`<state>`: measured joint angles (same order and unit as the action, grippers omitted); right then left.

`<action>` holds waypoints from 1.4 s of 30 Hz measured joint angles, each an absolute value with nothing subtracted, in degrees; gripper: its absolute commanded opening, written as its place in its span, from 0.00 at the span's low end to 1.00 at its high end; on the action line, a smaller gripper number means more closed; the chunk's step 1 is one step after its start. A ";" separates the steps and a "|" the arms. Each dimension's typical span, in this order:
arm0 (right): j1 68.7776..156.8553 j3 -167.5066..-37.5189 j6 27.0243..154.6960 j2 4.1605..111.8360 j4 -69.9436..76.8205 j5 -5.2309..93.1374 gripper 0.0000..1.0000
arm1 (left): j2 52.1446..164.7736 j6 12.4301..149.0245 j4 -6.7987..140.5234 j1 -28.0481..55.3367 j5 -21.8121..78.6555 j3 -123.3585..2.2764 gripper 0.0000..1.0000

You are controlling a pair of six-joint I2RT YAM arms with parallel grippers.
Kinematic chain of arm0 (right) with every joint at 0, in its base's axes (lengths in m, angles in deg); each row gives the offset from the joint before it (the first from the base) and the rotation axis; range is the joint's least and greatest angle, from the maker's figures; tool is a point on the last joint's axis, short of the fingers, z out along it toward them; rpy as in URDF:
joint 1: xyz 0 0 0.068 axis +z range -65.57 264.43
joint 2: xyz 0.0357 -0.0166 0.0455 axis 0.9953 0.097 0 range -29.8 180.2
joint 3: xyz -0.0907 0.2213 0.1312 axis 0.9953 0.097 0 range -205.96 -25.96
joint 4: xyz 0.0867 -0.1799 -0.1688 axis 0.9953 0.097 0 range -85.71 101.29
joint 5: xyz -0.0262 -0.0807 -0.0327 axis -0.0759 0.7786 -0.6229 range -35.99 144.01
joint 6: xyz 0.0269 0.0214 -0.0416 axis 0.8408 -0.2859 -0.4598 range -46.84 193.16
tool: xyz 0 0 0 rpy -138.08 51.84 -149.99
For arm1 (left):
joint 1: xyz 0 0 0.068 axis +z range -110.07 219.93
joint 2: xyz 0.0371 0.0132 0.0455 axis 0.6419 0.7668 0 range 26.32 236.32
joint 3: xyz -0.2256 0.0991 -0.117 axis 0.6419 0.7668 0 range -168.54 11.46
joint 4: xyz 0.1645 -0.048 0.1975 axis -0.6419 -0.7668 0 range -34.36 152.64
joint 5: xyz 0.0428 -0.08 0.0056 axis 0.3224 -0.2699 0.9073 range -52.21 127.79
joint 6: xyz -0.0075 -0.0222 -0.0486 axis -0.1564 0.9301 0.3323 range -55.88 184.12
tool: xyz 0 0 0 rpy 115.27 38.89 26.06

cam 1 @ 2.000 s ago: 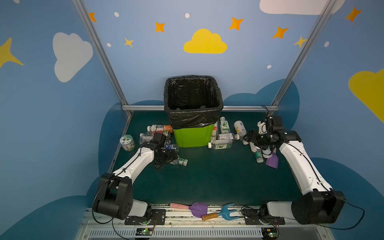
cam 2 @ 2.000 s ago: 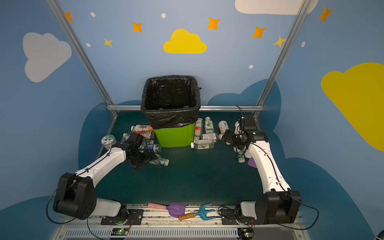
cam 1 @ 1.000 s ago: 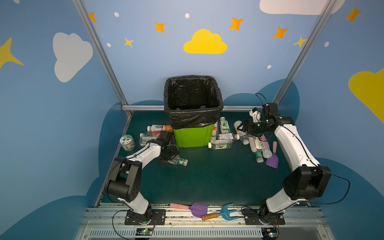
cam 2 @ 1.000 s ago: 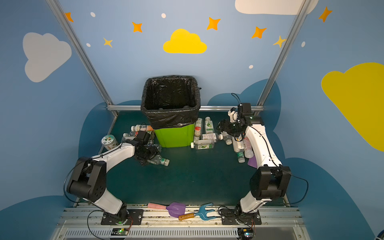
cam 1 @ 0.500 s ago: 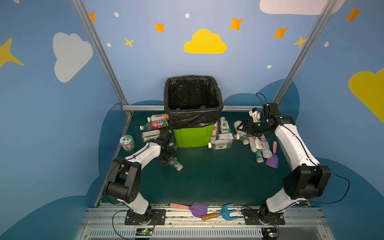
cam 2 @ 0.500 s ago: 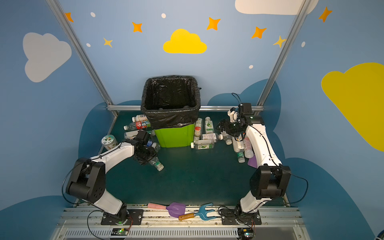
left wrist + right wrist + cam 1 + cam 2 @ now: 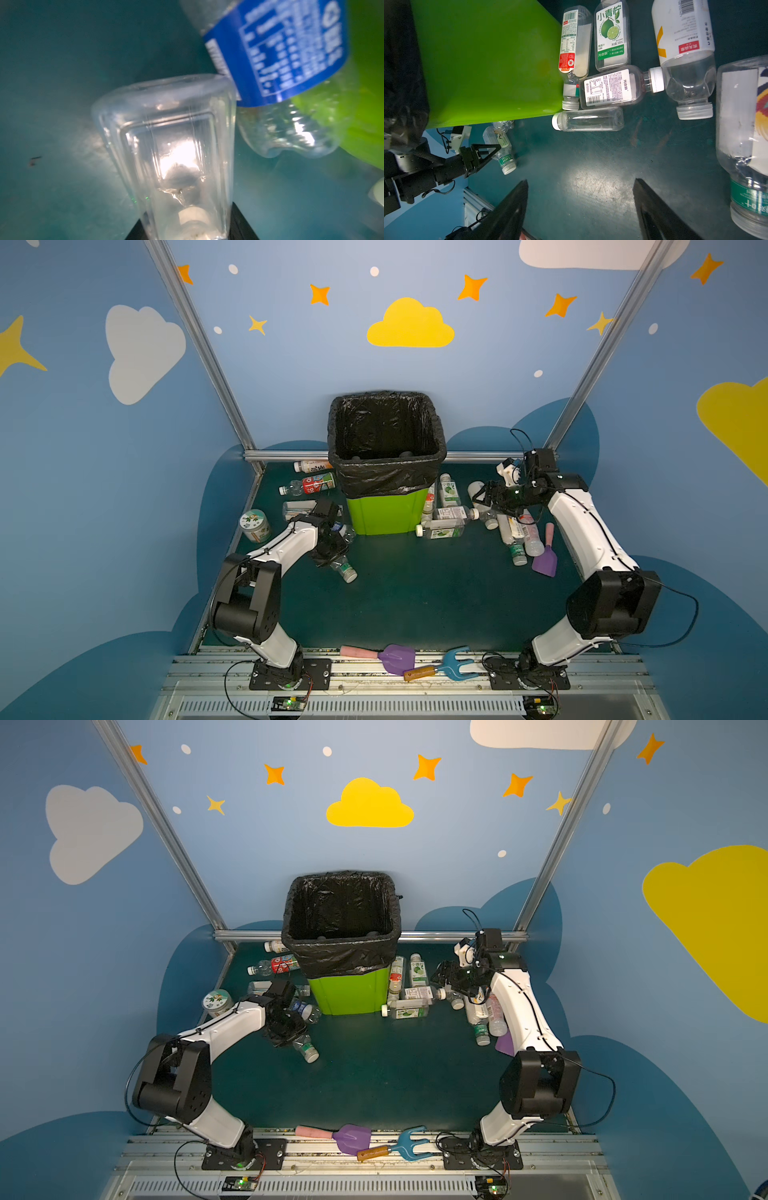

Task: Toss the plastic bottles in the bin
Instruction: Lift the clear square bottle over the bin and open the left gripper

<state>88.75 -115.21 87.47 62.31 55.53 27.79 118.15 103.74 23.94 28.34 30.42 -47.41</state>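
The lime-green bin (image 7: 386, 514) with its black bag stands at the back middle in both top views (image 7: 349, 996). My left gripper (image 7: 330, 549) is low beside its left front corner, shut on a clear bottle (image 7: 166, 135) whose green-labelled neck and cap stick out forward (image 7: 345, 571). A blue-label bottle (image 7: 280, 52) lies against it, next to the bin wall (image 7: 365, 104). My right gripper (image 7: 581, 181) hangs open and empty over bare floor right of the bin (image 7: 484, 499). Several bottles (image 7: 611, 35) lie ahead of it by the bin (image 7: 488, 62).
A green-white jar (image 7: 254, 524) stands at the left wall. More bottles (image 7: 519, 531) lie behind the bin's left side (image 7: 309, 485) and under the right arm, next to a purple shovel (image 7: 545, 560). Another shovel (image 7: 395, 657) and a blue fork (image 7: 455, 664) lie on the front rail.
My left gripper has closed on the clear bottle, which swung from pointing right to pointing forward. The right arm has held its place over the last second.
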 measured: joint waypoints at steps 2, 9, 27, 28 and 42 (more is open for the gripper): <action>88.71 -115.19 87.49 62.18 55.53 27.79 0.79 | 116.55 103.45 22.57 29.17 30.61 -47.30 0.46; 88.68 -115.19 87.86 62.09 55.51 27.77 0.78 | 105.27 102.14 17.34 33.30 30.59 -47.37 0.44; 88.71 -114.34 90.55 62.07 52.47 25.87 0.78 | 83.40 98.34 13.63 37.96 37.32 -68.37 0.44; 88.71 -114.34 90.74 62.07 52.32 25.80 0.78 | 82.50 97.90 14.96 37.96 37.32 -69.05 0.44; 88.88 -113.70 92.51 59.56 49.65 25.60 0.78 | 90.85 95.80 46.15 34.76 29.65 -84.90 0.46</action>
